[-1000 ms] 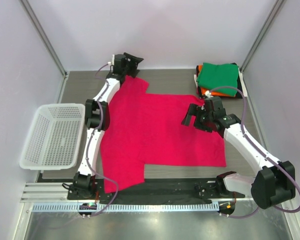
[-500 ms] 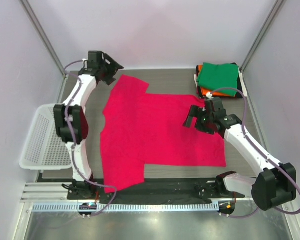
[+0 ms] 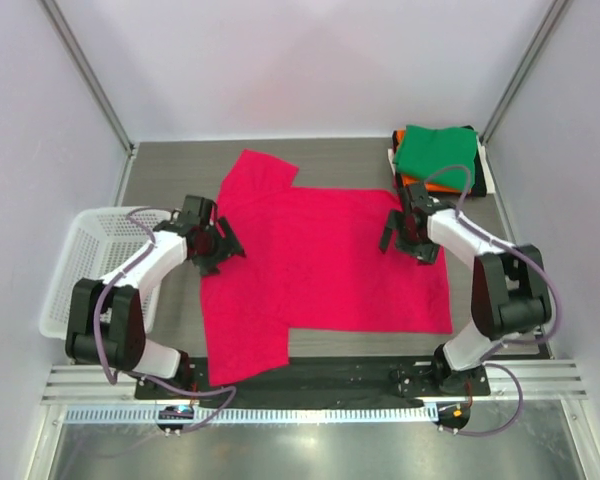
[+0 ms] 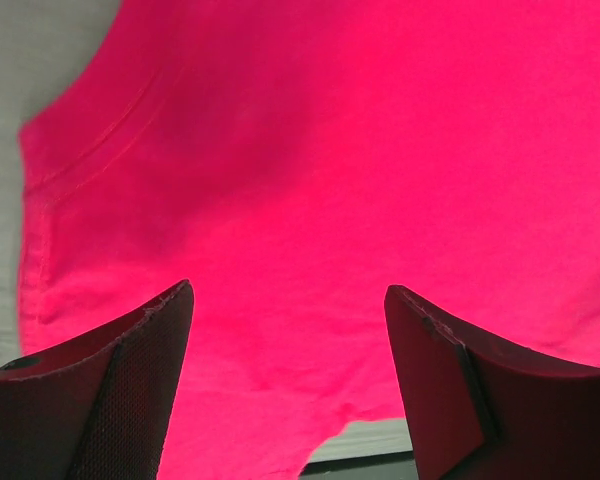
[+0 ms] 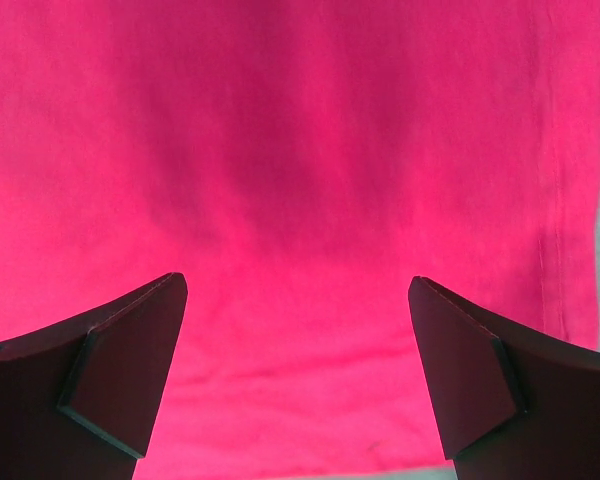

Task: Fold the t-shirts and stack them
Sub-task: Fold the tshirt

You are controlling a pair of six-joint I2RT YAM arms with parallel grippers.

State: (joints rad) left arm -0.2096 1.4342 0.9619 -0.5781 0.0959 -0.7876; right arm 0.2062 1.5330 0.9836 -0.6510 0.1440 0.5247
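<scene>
Pink-red t-shirt (image 3: 325, 265) lies spread flat on the surface (image 3: 350, 160), one sleeve toward the far edge and one toward the near edge. Left fingers (image 4: 130, 370) stand wide apart at its left edge, holding nothing. Right fingers (image 5: 120, 370) gape wide at its right hem, also empty. Green t-shirt (image 3: 435, 152) tops the folded stack in the far right corner, and a white basket (image 3: 55, 300) sits at the left.
</scene>
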